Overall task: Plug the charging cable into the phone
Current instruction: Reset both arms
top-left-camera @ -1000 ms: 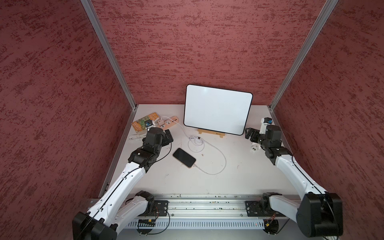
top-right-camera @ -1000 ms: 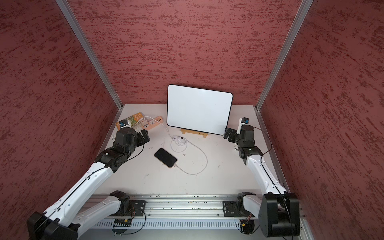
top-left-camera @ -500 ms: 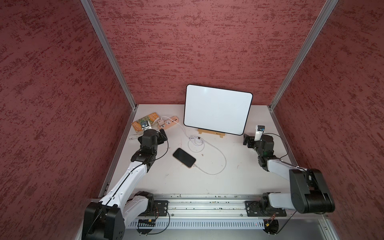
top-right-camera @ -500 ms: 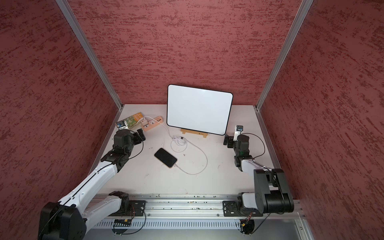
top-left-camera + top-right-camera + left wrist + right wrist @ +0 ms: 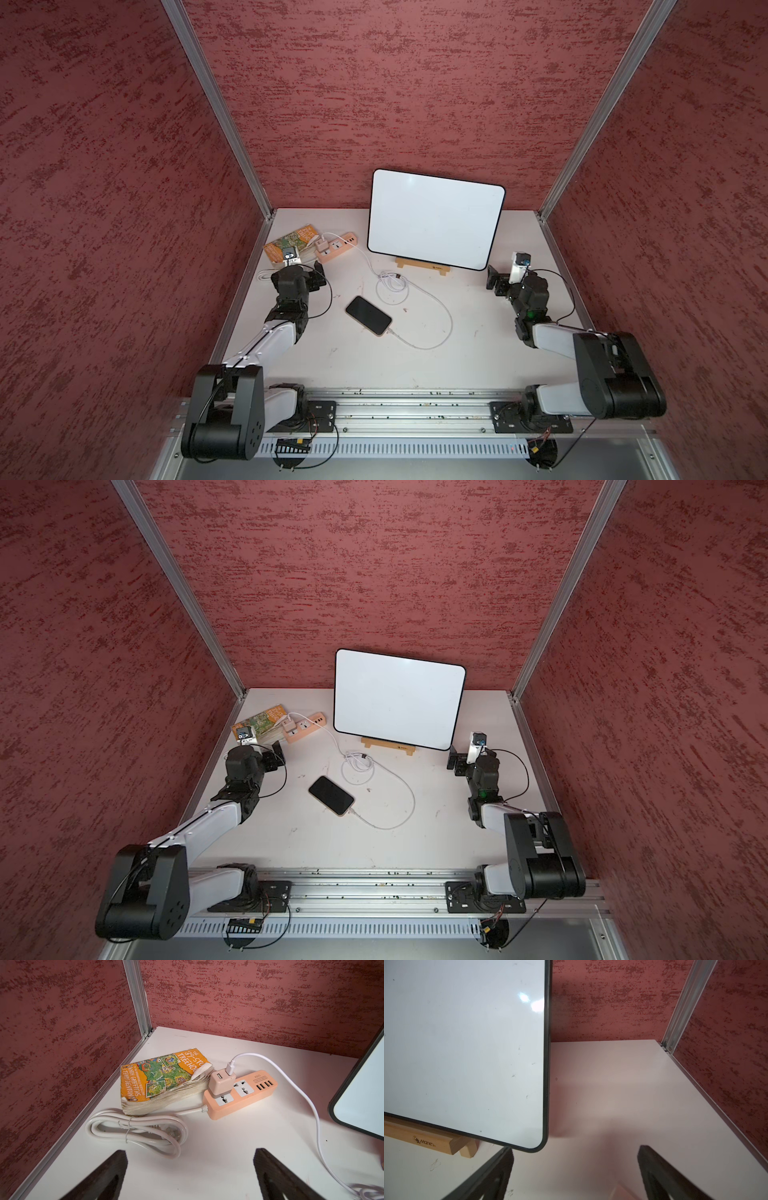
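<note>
Both top views: the phone point(image 5: 368, 316) lies mid-counter point(image 5: 415, 368), the charging cable point(image 5: 451, 326) tip meeting its near-right end. Left wrist view: left gripper point(image 5: 190, 1167) jaws wide apart, empty. Right wrist view: right gripper point(image 5: 576, 1167) jaws equally wide, empty.

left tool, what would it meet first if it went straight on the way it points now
Most likely the book or the power strip with its plugged-in adapter, beyond the bundled white cord lying just ahead of the open left tool. Height is unclear, so it might pass over.
</note>
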